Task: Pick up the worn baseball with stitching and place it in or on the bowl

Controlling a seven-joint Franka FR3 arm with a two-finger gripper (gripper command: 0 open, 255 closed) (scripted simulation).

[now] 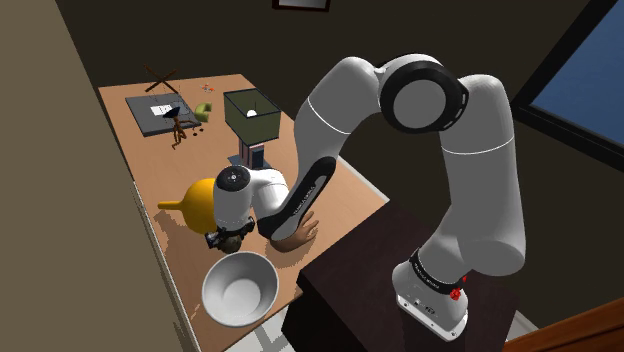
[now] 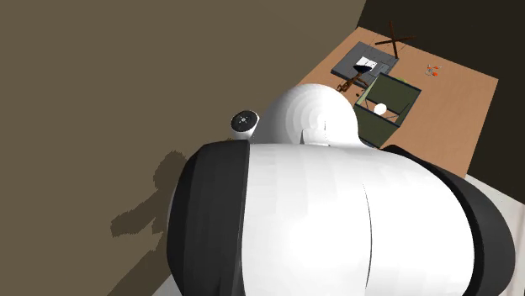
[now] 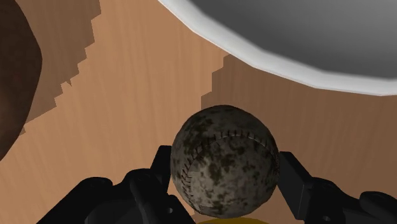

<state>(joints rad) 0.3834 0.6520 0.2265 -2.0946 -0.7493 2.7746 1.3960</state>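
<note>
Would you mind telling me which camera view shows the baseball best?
The wrist view: the baseball sits close up, clasped in the gripper, with its stitching and stains plain. In the shoulder view the arm covers that spot beside the bowl; in the second exterior view the arm blocks it too.

Ball (image 3: 225, 159) in the gripper (image 3: 225, 183) just short of the bowl (image 1: 238, 288) on the table (image 3: 140, 95), lamp (image 1: 250, 115) farther back, mat (image 1: 152, 112) at the far end.
</note>
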